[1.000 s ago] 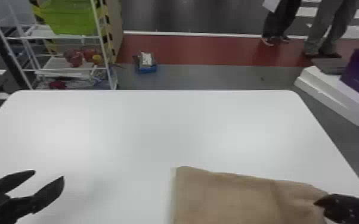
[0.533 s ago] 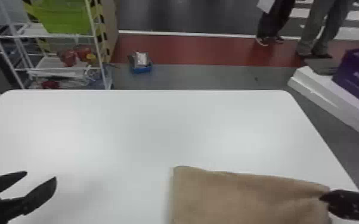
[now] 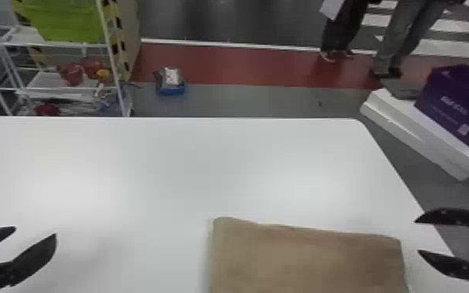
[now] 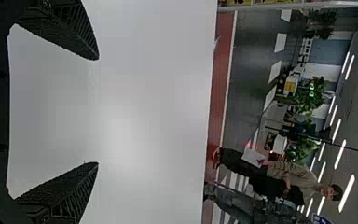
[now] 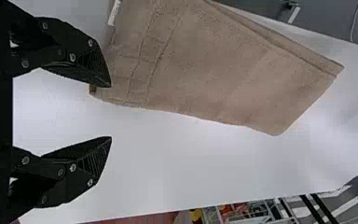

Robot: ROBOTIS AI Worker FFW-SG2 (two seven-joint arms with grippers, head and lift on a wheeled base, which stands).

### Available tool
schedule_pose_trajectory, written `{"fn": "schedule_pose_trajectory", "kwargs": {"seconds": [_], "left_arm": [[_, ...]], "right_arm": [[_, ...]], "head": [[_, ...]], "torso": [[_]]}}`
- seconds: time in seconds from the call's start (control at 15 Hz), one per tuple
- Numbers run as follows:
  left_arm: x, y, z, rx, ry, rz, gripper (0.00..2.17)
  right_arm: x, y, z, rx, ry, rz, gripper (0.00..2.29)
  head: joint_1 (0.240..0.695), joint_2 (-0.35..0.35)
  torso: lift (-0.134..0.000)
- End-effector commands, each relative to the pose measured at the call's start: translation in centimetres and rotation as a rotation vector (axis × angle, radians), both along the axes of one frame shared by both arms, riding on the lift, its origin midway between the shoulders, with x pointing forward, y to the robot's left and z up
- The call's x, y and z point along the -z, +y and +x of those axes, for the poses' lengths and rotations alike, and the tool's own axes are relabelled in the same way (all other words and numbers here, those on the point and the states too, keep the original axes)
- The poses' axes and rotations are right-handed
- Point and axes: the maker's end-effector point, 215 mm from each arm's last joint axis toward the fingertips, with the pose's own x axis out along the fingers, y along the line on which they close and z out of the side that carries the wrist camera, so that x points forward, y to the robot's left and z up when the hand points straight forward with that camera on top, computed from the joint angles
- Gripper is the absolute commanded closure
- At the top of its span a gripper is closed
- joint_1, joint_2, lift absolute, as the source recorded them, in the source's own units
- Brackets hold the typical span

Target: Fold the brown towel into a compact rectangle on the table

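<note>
at eight o'clock on the head view, the left pincer [image 3: 35, 231] hangs over the table [image 3: 167, 175] with its two fingers spread and nothing between them. it is well apart from the cloth, so it has no share in the folding at this moment.

moving right, the brown towel [image 3: 307, 257] lies flat on the table at about five o'clock, its near part cut off by the bottom of the head view. as for progress, some of the folding looks done: the cloth has a roughly four-sided outline with fairly straight edges, and the right wrist view shows layers stacked along one long side, along with a stitched band [image 5: 144, 56] near one end and a small white label [image 5: 114, 12] at the edge. i take that as at least one fold made, though i can't count them all. the layers don't line up perfectly, and there is a slight wave in the far edge.

at four o'clock, just beside the towel's right end, the right pincer [image 3: 417, 237] is spread too, and pinches nothing. whether it brushes the cloth i can't tell.

what is left, in my judgement, is probably another fold to make the shape more compact, then some squaring of the edges. if this size already counts as compact, only tidying remains; the pictures don't settle it.
</note>
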Motion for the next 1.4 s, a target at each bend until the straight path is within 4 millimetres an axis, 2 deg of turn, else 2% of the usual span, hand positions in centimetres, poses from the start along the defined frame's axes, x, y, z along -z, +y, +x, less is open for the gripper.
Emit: {"fn": "schedule_pose_trajectory", "kwargs": {"seconds": [0.0, 0.27, 0.33, 0.4, 0.47, 0.6, 0.67, 0.8, 0.93, 1.13, 1.33], "left_arm": [[-0.1, -0.2, 0.1, 0.001, -0.004, -0.003, 0.08], [0.0, 0.2, 0.3, -0.005, -0.002, 0.009, 0.08], [0.1, 0.3, 0.2, -0.007, 0.004, 0.01, 0.08], [0.2, 0.3, 0.2, -0.007, 0.005, 0.009, 0.08], [0.3, 0.3, 0.2, -0.008, 0.005, 0.01, 0.08], [0.5, 0.4, 0.2, -0.011, 0.01, 0.011, 0.08], [0.4, 0.5, 0.2, -0.013, 0.009, 0.013, 0.08], [0.5, 0.6, 0.1, -0.015, 0.012, 0.015, 0.08], [0.6, 0.7, 0.1, -0.016, 0.014, 0.017, 0.08], [0.6, 0.8, 0.4, -0.019, 0.013, 0.017, 0.08], [1.2, 0.8, 0.2, -0.02, 0.026, 0.013, 0.08]], "right_arm": [[-1.1, -1.6, 0.0, 0.036, -0.014, 0.002, 0.14], [-0.9, -3.4, -1.6, 0.189, 0.071, 0.167, 0.11], [0.0, -4.7, -1.5, 0.331, 0.166, 0.267, 0.11], [1.5, -6.4, -2.0, 0.56, 0.32, 0.444, 0.13], [2.1, -6.6, -2.4, 0.661, 0.401, 0.556, 0.14], [2.6, -5.1, -3.2, 0.706, 0.479, 0.694, 0.14], [2.6, -4.6, -3.8, 0.783, 0.554, 0.776, 0.14], [2.9, -3.7, -5.2, 0.922, 0.701, 0.914, 0.14], [4.2, -2.1, -7.4, 1.074, 0.87, 0.986, 0.14], [5.4, 0.7, -8.5, 1.114, 0.981, 1.005, 0.18], [6.1, 1.5, -8.6, 1.122, 0.997, 0.966, 0.19]], "head": [[0.695, -0.144], [0.695, -0.179], [0.695, -0.185], [0.695, -0.193], [0.695, -0.207], [0.695, -0.239], [0.695, -0.242], [0.695, -0.227], [0.695, -0.218], [0.695, -0.178], [0.695, -0.142]], "torso": [[-0.134], [-0.134], [-0.134], [-0.134], [-0.134], [-0.134], [-0.134], [-0.134], [-0.134], [-0.134], [-0.134]]}}
